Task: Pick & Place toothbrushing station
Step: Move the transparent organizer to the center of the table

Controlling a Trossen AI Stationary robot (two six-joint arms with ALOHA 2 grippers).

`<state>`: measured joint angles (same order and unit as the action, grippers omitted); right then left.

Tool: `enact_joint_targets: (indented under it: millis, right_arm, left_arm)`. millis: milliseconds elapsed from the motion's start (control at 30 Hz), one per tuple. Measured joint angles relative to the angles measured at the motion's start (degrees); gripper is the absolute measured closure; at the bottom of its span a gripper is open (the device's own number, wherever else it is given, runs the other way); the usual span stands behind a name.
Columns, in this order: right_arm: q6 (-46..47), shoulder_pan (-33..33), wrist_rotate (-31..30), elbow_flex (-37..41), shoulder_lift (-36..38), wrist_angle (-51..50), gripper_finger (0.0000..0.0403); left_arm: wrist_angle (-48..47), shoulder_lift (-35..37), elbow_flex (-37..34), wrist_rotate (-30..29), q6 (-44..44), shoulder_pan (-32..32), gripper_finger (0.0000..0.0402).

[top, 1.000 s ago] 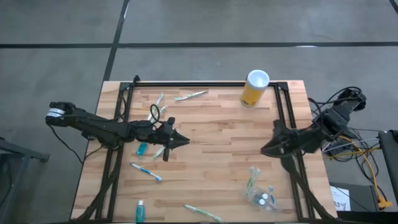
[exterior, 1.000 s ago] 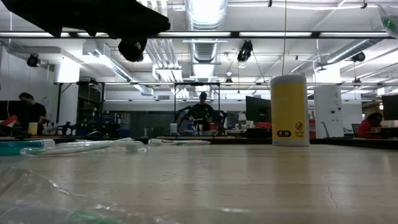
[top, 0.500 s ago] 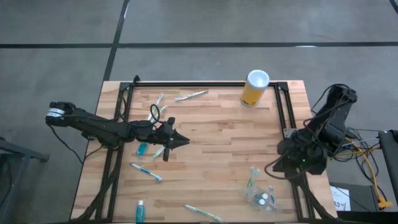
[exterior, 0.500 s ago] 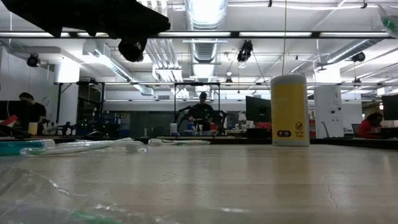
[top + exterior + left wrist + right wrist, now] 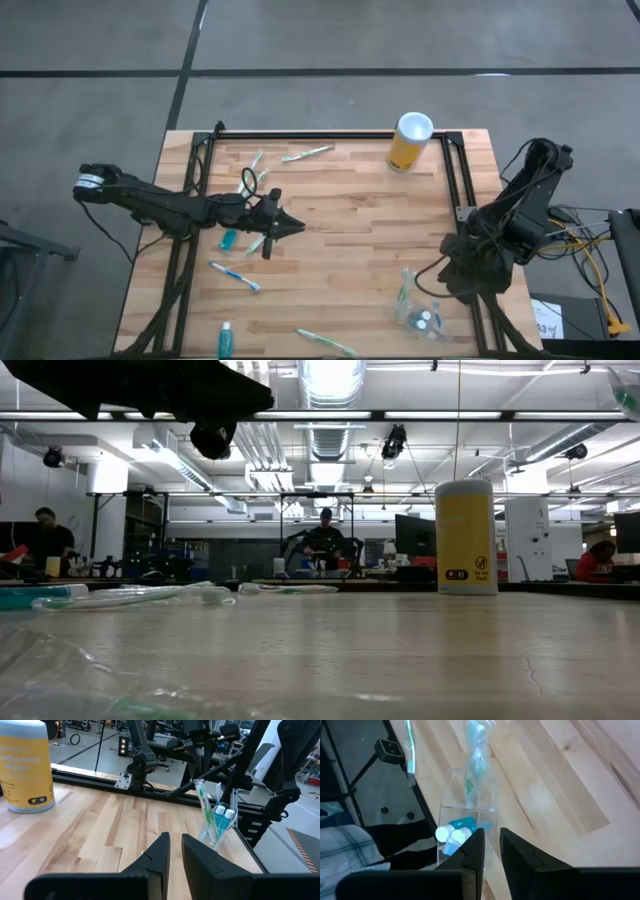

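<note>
Over the pale wooden slatted table (image 5: 350, 230) the left gripper (image 5: 293, 229) hangs near the middle, just left of centre, its two dark fingers (image 5: 159, 851) drawn close with only a narrow slit between them and nothing held. From its wrist view the small clear see-through plastic cup (image 5: 216, 827) stands upright ahead near the black frame rail, holding a white-green toothbrush (image 5: 203, 805) and two small teal white-capped tubes (image 5: 224, 817).

The right gripper (image 5: 432, 291) hangs well above the table's near right corner, just beside that cup (image 5: 418, 312). Its fingers (image 5: 475, 851) are also nearly together, a thin gap showing, and nothing is pinched; the cup (image 5: 465, 827) is below the tips, which do not touch its wall.

Scattered on the left half: a white-blue toothbrush (image 5: 236, 275) below the left arm, a teal tube (image 5: 229, 239) beside the arm, another teal tube (image 5: 225, 338) at the near edge, a green-handled toothbrush (image 5: 325, 342) along the near edge, and a further toothbrush (image 5: 307, 153) near the far edge. The tall yellow cylinder with a white top (image 5: 409, 142) stands at the far right.
</note>
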<state>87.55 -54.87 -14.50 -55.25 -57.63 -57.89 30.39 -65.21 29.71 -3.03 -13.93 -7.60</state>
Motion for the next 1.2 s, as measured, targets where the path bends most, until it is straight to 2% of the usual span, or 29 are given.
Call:
enact_joint_targets:
  millis: [167, 367, 533, 633, 700, 767, 1000, 1200]
  right_arm:
    - [-0.32, 0.02, 0.04, -0.91, -1.06, -0.41, 0.0346]
    - [6.05, -0.08, 0.63, -0.56, 0.42, -2.98, 0.0346]
    - [-7.70, -2.50, -2.68, -1.28, 1.79, 2.63, 0.0346]
    - [-11.31, -3.76, 1.99, -2.41, 1.84, 3.14, 0.0346]
    - [-9.81, -5.30, 6.03, -2.75, 1.73, 2.53, 0.0346]
    - [-9.83, -7.46, 6.86, -3.33, 1.73, 2.40, 0.0346]
    - [-8.34, -15.50, 2.34, -4.85, 0.30, 4.43, 0.0346]
    - [-6.96, -21.51, 2.57, -4.66, -5.24, 7.88, 0.0346]
  left_arm:
    - [0.00, 0.00, 0.00, 0.00, 0.01, 0.00, 0.0348]
    - [0.00, 0.00, 0.00, 0.00, 0.00, 0.00, 0.0348]
    - [-0.02, 0.00, 0.00, 0.00, 0.00, -0.02, 0.0348]
    - [-0.02, -0.02, 0.00, 0.00, 0.00, -0.02, 0.0348]
    - [-0.02, 0.00, 0.00, 0.00, 0.00, 0.00, 0.0348]
    - [0.00, 0.00, 0.00, 0.00, 0.00, -0.01, 0.0348]
    - [-0.01, 0.00, 0.00, 0.00, 0.01, -0.01, 0.0348]
    - [-0.02, 0.00, 0.00, 0.00, 0.01, -0.01, 0.0348]
